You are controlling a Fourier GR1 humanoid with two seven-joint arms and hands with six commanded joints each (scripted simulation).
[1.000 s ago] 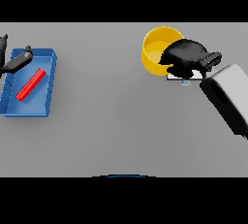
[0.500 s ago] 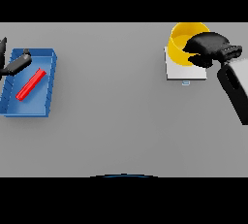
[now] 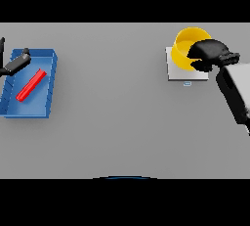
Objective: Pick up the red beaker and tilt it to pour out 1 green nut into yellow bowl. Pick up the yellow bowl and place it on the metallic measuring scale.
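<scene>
Dark, glossy right hand [image 3: 209, 54] — white-and-grey forearm behind; left hand [image 3: 14, 64] equally dark.

Yellow bowl [image 3: 184, 49], white scale [image 3: 181, 72], blue tray [image 3: 48, 58], grey table [image 3: 117, 102]

Right hand [image 3: 209, 54] grips yellow bowl [image 3: 185, 49] over the scale [image 3: 184, 71].

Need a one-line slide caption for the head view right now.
Right hand grips the yellow bowl over the metallic scale; red beaker lies in the blue tray.
</scene>
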